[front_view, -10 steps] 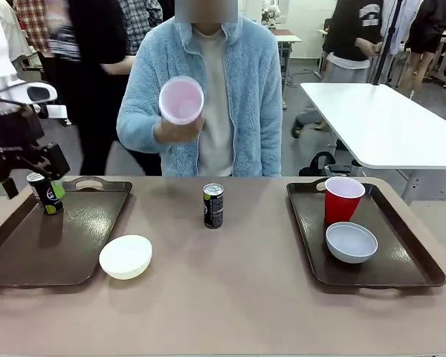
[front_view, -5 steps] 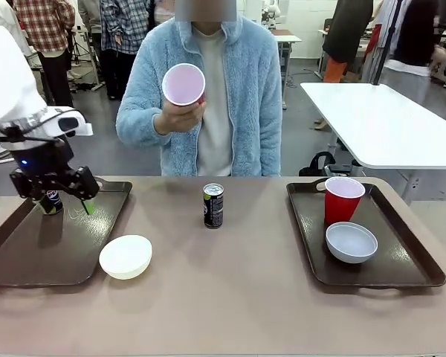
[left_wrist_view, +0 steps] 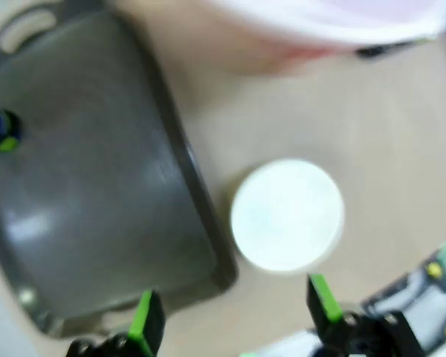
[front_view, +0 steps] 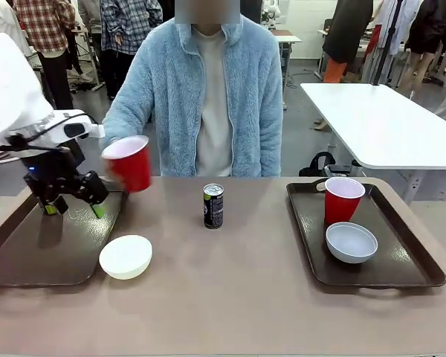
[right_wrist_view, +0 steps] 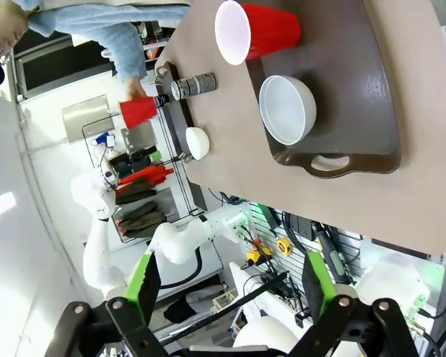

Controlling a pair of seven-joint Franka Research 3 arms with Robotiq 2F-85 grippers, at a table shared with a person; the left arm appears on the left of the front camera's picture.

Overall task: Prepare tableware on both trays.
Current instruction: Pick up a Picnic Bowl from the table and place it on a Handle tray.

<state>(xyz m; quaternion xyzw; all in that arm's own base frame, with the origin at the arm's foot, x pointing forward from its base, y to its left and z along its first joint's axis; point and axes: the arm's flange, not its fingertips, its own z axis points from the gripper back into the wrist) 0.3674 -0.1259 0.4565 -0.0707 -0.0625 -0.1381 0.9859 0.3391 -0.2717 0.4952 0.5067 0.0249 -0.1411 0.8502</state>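
Cream-white bowl (front_view: pixel 125 256) on bare table (front_view: pixel 230 297), off the left tray (front_view: pixel 30 256), just beside its near right corner; below and ahead of the left gripper (front_view: pixel 73 202), between the green pads in the left wrist view. Left gripper jaws wide, nothing held, hovering low over the tray's far part. Tray can (left_wrist_view: pixel 0 130) off to one side of that gripper, blurred, probably a slim dark soda can. Handed red cup (front_view: pixel 130 163) held by the person (front_view: pixel 208 97), just beside the gripper, above the tray's far corner. Middle can (front_view: pixel 213 205) well apart, upright on the table.

Step in hand, as judged: filling the left tray. Next likely: taking the cup or lifting the bowl; thin round rim, so a rim pinch.

Right tray (front_view: pixel 409 260): right-tray cup (front_view: pixel 343 198) and grey-white bowl (front_view: pixel 351 242) on it, no can. Right gripper (right_wrist_view: pixel 230 279) wide, empty, high above. Glossy brown trays, smooth plastic cups, matte bowls.
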